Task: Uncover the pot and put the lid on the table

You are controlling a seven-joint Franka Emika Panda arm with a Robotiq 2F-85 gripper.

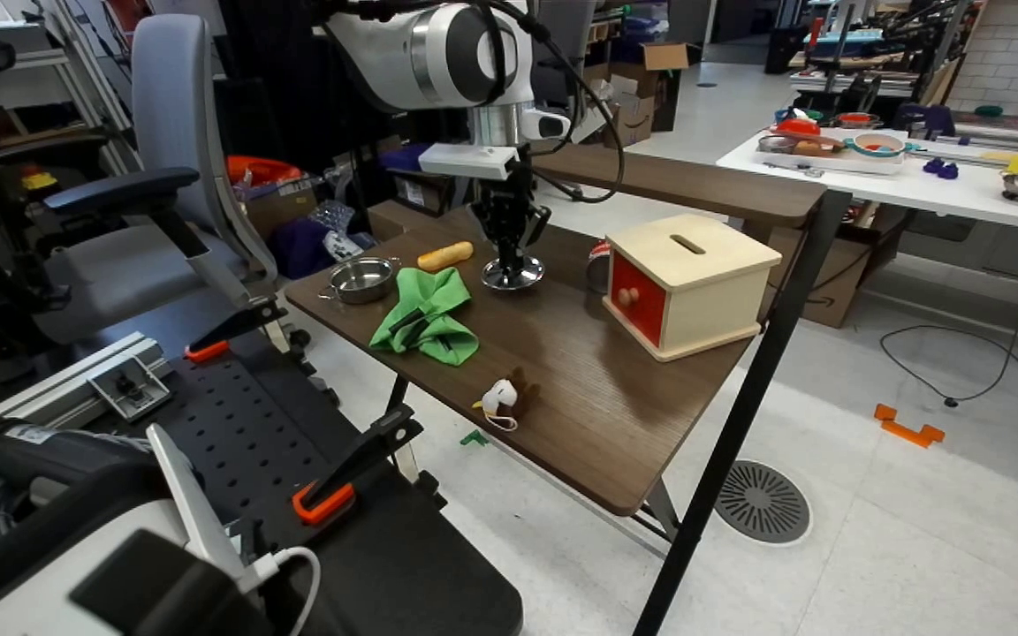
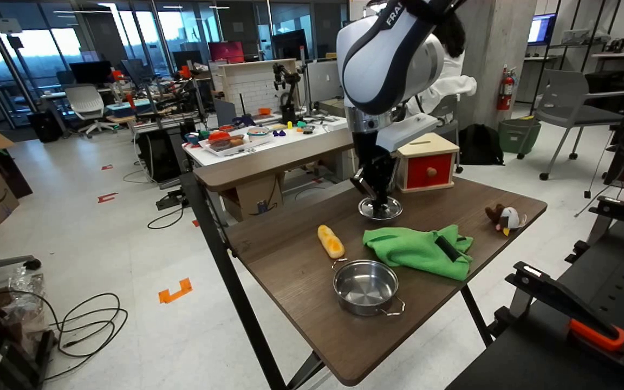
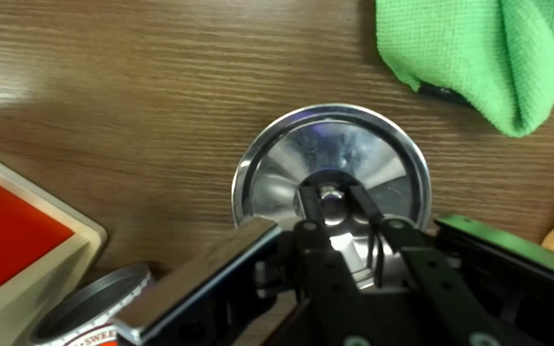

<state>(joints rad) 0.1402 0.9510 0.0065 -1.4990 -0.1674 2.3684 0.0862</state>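
1. Both exterior views show a brightly lit room, the floor pale, while the area behind the grey chair is close to black.
2. In an exterior view, windows at upper left glare almost white; their frames lean outward near the edge.
3. Soft glare sits on the worktop, whiter at the wrist view's left edge.
4. There, the lid shows bright highlights and violet tints.
5. Soft shadow borders the green cloth and the red-fronted box.
6. At closest range, the end effector looks blurred and dark along the bottom.
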